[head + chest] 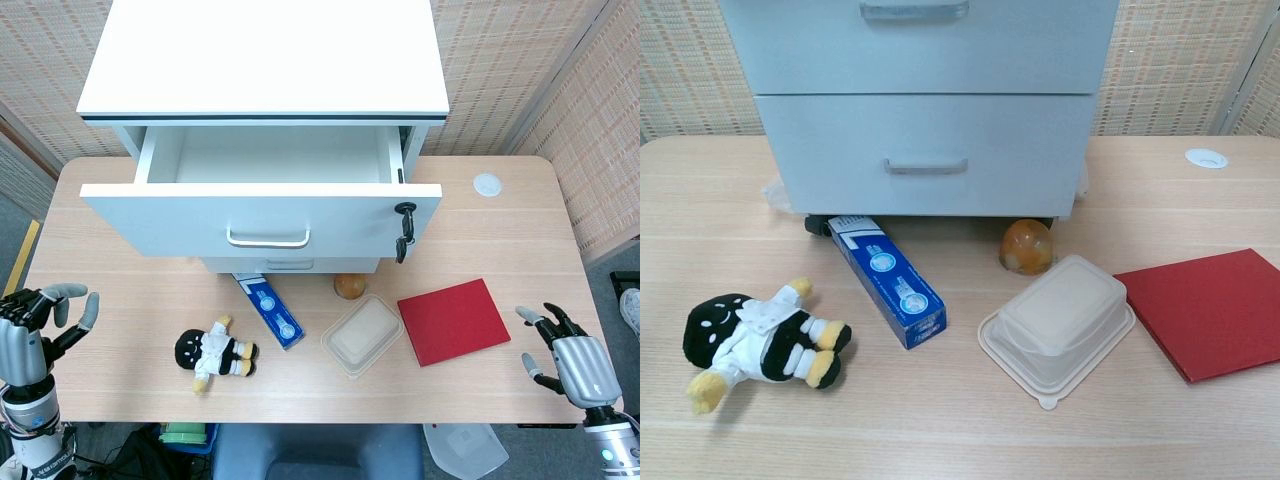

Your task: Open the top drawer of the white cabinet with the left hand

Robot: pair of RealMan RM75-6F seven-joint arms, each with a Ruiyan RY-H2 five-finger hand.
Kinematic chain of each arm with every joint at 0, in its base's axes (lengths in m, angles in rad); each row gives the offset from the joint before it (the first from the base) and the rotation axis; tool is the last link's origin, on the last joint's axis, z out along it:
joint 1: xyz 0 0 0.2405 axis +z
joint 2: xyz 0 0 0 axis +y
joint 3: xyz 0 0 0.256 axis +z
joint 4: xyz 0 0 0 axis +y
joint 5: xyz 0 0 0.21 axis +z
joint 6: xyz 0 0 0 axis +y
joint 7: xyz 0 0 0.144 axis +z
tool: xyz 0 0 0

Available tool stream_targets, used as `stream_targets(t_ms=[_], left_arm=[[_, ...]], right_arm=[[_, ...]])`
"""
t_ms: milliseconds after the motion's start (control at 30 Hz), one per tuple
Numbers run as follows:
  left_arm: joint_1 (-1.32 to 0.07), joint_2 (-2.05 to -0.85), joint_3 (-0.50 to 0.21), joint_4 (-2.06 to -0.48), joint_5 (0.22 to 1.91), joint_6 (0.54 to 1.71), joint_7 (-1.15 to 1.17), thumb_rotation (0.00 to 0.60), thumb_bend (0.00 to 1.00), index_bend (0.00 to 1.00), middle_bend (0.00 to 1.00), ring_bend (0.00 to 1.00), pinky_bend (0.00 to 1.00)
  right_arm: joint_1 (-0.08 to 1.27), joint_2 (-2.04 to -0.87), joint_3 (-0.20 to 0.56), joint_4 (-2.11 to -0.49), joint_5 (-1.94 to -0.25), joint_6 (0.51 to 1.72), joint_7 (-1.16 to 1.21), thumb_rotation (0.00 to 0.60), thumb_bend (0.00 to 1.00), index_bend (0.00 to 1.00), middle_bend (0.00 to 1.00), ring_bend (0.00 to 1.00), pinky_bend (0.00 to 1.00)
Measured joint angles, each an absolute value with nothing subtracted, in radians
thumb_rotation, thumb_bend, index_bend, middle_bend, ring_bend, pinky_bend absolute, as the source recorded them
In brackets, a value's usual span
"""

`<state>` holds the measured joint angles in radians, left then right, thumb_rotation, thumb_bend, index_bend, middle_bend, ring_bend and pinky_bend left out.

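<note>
The top drawer (262, 213) of the white cabinet (262, 60) stood pulled out over the desk (500, 220), its inside bare. The left hand (28, 330) hovered off the desk's left edge, fingers spread, holding nothing. The right hand (570, 362) was likewise spread and empty.

1. Cabinet (262, 55): white; top drawer (262, 218) white, silver handle.
2. Keys (404, 228): black.
3. Table (500, 225): light wood grain.
4. Notebook (453, 320): red.
5. Toothpaste box (269, 309): blue, white circles.
6. Plush doll (213, 352): black head, white coat, yellow feet.
7. Lidded container (362, 335): beige, translucent.
8. Round object (1026, 247): orange-brown.
9. Wall panels (520, 60): tan woven pattern.
</note>
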<state>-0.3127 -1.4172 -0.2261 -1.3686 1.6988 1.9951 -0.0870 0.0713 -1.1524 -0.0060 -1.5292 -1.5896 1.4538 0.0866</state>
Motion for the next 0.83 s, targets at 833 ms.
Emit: stream_targets(t_ms=[833], left_arm=[[-0.155, -1.229, -0.076, -1.53, 1.349, 1.566, 0.185, 0.6, 0.33, 0.43, 0.69, 0.66, 0.62]], right_arm=[[0.097, -1.121, -0.003, -1.56, -1.566, 1.404, 0.083, 0.6, 0.33, 0.19, 0.32, 0.24, 0.32]])
